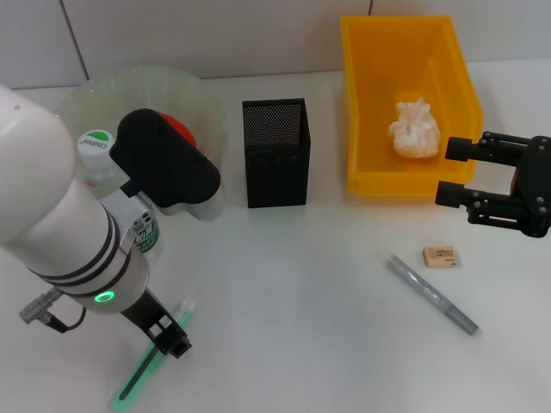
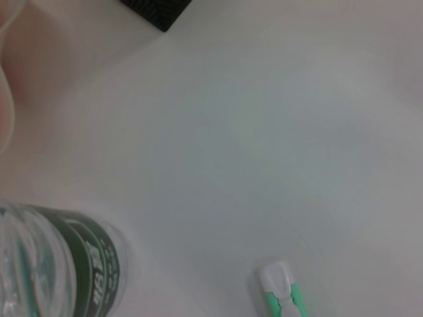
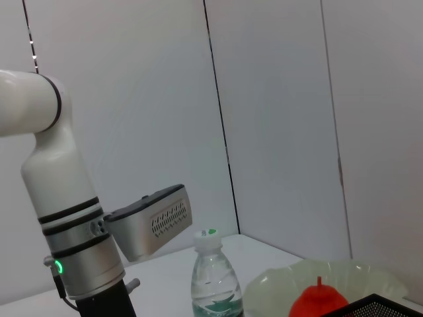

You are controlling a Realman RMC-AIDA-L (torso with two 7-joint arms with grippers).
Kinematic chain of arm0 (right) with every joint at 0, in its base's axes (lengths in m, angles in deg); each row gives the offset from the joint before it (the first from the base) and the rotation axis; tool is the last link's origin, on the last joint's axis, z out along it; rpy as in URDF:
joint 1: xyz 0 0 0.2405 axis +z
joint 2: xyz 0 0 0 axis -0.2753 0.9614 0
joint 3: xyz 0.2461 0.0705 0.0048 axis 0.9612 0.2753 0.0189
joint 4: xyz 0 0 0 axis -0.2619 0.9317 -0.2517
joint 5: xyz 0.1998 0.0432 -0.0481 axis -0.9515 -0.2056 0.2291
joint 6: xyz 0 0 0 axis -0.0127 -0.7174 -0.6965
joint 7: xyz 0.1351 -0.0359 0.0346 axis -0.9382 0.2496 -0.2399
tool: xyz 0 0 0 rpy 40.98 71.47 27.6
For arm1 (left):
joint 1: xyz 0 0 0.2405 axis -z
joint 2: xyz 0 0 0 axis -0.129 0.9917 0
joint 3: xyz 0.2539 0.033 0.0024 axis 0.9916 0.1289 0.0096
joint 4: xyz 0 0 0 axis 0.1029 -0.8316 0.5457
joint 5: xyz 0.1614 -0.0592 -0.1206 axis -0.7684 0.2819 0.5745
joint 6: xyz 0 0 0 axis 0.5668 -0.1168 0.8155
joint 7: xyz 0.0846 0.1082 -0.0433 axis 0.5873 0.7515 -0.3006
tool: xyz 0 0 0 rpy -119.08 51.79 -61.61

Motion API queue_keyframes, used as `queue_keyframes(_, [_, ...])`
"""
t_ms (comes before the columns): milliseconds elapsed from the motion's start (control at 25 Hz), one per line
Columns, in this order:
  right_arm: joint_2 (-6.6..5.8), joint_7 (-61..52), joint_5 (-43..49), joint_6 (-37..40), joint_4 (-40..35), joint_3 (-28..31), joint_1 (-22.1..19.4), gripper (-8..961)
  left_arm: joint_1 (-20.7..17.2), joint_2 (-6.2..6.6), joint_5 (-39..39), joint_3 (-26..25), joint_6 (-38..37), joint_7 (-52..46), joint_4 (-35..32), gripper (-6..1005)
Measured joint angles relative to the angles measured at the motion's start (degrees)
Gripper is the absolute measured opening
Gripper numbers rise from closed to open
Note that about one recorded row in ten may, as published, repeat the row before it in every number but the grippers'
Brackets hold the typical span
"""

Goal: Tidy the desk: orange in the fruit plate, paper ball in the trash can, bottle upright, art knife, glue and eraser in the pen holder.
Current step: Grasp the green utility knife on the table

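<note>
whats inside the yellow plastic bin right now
A crumpled white paper ball lies on the floor of the yellow plastic bin, toward its right side. The right gripper hangs open at the bin's front right corner, hiding a little of that wall.

The counter [image 1: 301,284] is smooth, matt white. The pen holder [image 1: 275,151] is black metal mesh, the trash can [image 1: 366,103] glossy yellow plastic holding a crumpled paper ball [image 1: 414,129]. The bottle [image 3: 214,281] is clear, shiny plastic.

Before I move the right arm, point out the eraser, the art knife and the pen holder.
eraser [image 1: 442,255], head view, middle of its top face.
art knife [image 1: 432,294], head view, midway along its grey body.
pen holder [image 1: 276,172], head view, front mesh wall.
</note>
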Motion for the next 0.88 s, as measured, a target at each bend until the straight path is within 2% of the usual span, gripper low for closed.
queue_keyframes(880, [0.0, 0.0, 0.0, -0.3, 0.0, 0.2, 0.2, 615, 1.9, 0.0, 0.4, 0.2, 1.2, -0.1, 3.1, 561])
